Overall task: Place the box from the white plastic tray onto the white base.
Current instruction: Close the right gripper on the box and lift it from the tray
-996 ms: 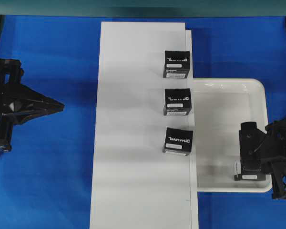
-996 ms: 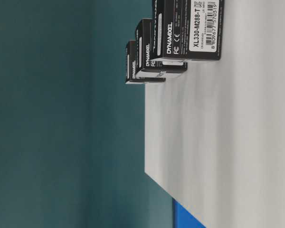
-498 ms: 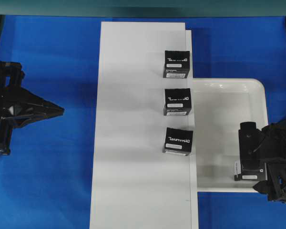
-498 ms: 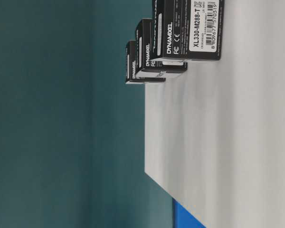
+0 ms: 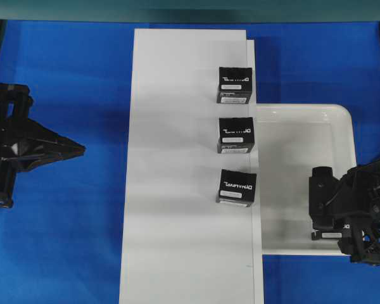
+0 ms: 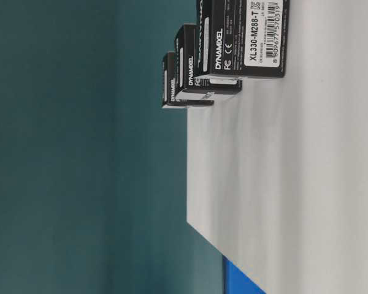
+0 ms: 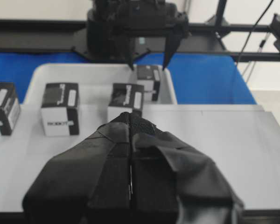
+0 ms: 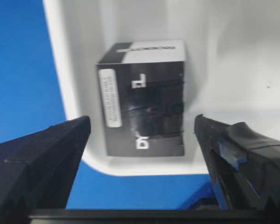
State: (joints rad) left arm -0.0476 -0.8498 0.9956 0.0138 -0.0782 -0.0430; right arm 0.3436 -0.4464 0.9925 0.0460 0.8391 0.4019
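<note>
The box [image 8: 142, 100] lies flat in the front right corner of the white plastic tray [image 5: 304, 126], black with a white sticker. My right gripper [image 8: 142, 120] hovers over it, open wide, one finger [image 8: 46, 158] on each side and neither touching. From overhead only the sticker edge of the box [image 5: 331, 235] shows under the right gripper [image 5: 334, 212]. The white base [image 5: 177, 158] runs down the middle. My left gripper [image 5: 82, 149] is shut and empty, off to the base's left. In the left wrist view the left gripper [image 7: 130, 116] points across the base at the box [image 7: 148, 81].
Three look-alike black boxes [image 5: 234, 85], [image 5: 235, 135], [image 5: 236, 187] stand in a row along the base's right edge, next to the tray. The table-level view shows those boxes [image 6: 242, 37] on the base [image 6: 294, 184]. Blue table [image 5: 63, 240] surrounds everything.
My right gripper has opened wide and shifted a little left over the box in the tray. The box and the left arm have stayed put.
</note>
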